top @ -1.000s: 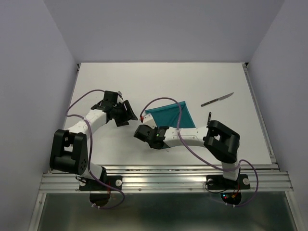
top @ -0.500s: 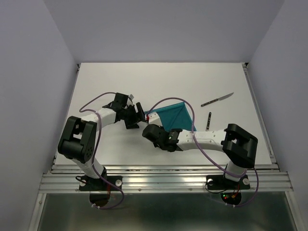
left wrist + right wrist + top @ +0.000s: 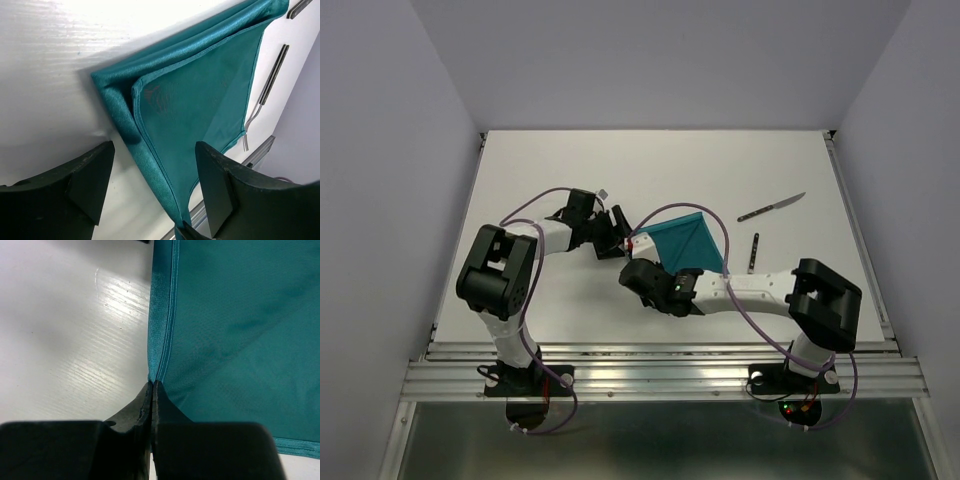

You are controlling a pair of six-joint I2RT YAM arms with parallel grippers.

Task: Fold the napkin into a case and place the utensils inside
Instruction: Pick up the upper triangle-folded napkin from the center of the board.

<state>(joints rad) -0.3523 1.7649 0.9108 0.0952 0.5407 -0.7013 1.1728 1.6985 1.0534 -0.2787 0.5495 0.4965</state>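
The napkin [image 3: 685, 240] lies folded in a rough rectangle on the counter [image 3: 570, 170], knife [image 3: 772, 207] and fork [image 3: 752, 252] to its right. The right claw [image 3: 151, 387] is pinched tight on its left hem. The left claw [image 3: 154, 160] gapes wide at its left corner. I'd close it low, catching only the top layer.

Soft, even light falls from overhead in the top view, leaving the white surface [image 3: 570, 170] bright and the walls [image 3: 380, 150] tinted pale lavender. Shadows under the 2 arms are faint and short. The metal rail [image 3: 660, 375] at the near edge carries bright streaks of glare.

In the left wrist view the surface blows out to pure white at the top. The napkin [image 3: 200, 100] throws a soft grey shadow to its left, and its weave is sharp with a slight sheen. The left tool [image 3: 154, 152], close to the lens, is dark and a little soft.

In the right wrist view glare streaks the surface, and the right tool [image 3: 151, 386] is nearly featureless black.
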